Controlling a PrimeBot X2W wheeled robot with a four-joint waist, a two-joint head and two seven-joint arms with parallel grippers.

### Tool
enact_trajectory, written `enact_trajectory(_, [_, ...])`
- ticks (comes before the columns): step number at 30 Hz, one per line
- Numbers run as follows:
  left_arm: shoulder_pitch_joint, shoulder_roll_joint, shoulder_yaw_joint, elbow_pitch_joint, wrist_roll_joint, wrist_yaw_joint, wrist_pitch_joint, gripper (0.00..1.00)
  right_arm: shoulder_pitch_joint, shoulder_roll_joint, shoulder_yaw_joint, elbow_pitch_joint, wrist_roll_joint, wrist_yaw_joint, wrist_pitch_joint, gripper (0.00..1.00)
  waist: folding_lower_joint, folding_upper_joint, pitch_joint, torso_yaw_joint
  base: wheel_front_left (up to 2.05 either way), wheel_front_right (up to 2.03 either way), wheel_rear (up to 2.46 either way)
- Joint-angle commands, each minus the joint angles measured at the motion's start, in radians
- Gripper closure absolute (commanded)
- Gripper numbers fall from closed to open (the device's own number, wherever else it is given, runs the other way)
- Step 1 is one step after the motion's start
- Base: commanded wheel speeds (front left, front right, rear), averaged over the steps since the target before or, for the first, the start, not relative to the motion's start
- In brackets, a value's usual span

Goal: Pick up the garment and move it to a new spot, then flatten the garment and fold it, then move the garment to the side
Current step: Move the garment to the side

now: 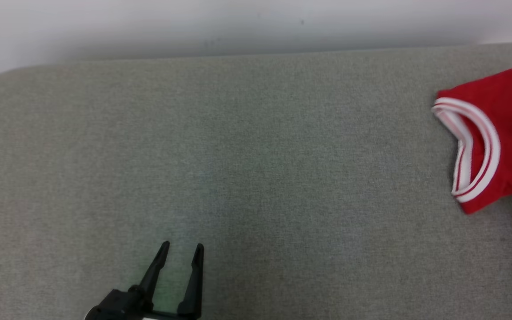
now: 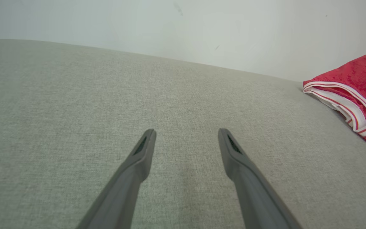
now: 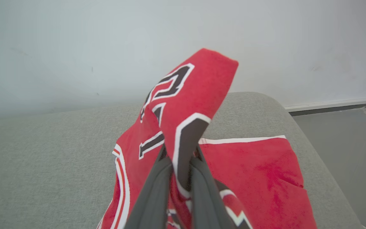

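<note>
Right wrist view: the right pincer [image 3: 181,153] is pressed together on a raised fold of the garment [image 3: 265,178], a red jersey with white trim and dark numerals. The pinched cloth stands up above the fingers while the rest lies on the tabletop [image 3: 43,152], near its rounded corner at the right of the frame. In the head view the garment [image 1: 505,133] sits at the far right edge of the frame, cut off there, with its striped opening facing the middle. The left pincer [image 1: 182,246] is at the lower left, spread wide with nothing between its fingers, well apart from the cloth; its own wrist view shows the same wide gap [image 2: 186,132] over bare tabletop [image 2: 75,95], with the garment [image 2: 361,76] at the right edge.

This looks like the pick-up step: the grip is taken, but most of the cloth is not yet off the surface. The next move is to open the right pincer and let go of the cloth, which stays at the right. A one-point pinch will likely let the cloth bunch, so the left pincer may be needed for spreading.
</note>
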Motion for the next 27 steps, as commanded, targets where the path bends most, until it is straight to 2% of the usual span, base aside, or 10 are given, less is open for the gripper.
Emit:
enact_trajectory(1, [-0.015, 0.004, 0.003, -0.001, 0.008, -0.002, 0.000, 0.00, -0.027, -0.017, -0.026, 0.010, -0.009, -0.002, 0.012, 1.00, -0.0001, -0.0001, 0.027, -0.014, 0.00, 0.00, 0.00])
enact_trajectory(7, [-0.020, 0.004, 0.005, 0.007, 0.014, -0.010, 0.000, 0.00, -0.066, -0.050, -0.117, 0.078, -0.089, -0.002, 0.088, 1.00, -0.0001, -0.0001, 0.046, -0.009, 0.00, 0.00, 0.00])
enact_trajectory(8, [-0.022, 0.004, 0.006, 0.008, 0.015, -0.011, 0.000, 0.00, -0.074, -0.053, -0.143, 0.096, -0.116, -0.002, 0.088, 0.91, -0.0001, -0.0001, 0.047, -0.007, 0.00, 0.00, 0.00])
enact_trajectory(9, [-0.025, 0.004, 0.007, 0.009, 0.015, -0.010, 0.000, 0.00, -0.079, -0.057, -0.164, 0.111, -0.151, -0.002, 0.079, 0.58, -0.0001, -0.0001, 0.049, -0.006, 0.00, 0.00, 0.00])
enact_trajectory(10, [-0.028, 0.004, 0.008, 0.009, 0.017, -0.010, 0.000, 0.00, -0.084, -0.064, -0.188, 0.130, -0.191, -0.002, 0.065, 0.00, -0.0001, -0.0001, 0.050, -0.004, 0.00, 0.00, 0.00])
enact_trajectory(14, [-0.032, 0.004, 0.013, 0.012, 0.016, -0.006, 0.000, 0.00, -0.091, -0.042, -0.290, 0.184, -0.341, -0.002, -0.044, 0.00, -0.0001, -0.0001, 0.046, 0.001, 0.00, 0.00, 0.00])
enact_trajectory(18, [-0.017, 0.004, 0.017, 0.014, 0.004, 0.003, 0.000, 0.00, -0.053, -0.014, -0.358, 0.204, -0.456, -0.002, -0.108, 0.00, -0.0001, -0.0001, 0.024, 0.001, 0.00, 0.00, 0.00])
enact_trajectory(22, [-0.001, 0.004, 0.019, 0.011, -0.010, 0.014, 0.000, 0.00, 0.011, 0.031, -0.396, 0.159, -0.518, -0.002, -0.191, 0.00, -0.0001, -0.0001, -0.014, 0.002, 0.00, 0.00, 0.00])
enact_trajectory(27, [0.023, 0.004, 0.031, 0.013, -0.011, 0.038, 0.000, 0.00, 0.143, 0.088, -0.427, 0.042, -0.568, -0.002, -0.320, 0.00, -0.0001, -0.0001, -0.083, 0.010, 0.00, 0.00, 0.00])
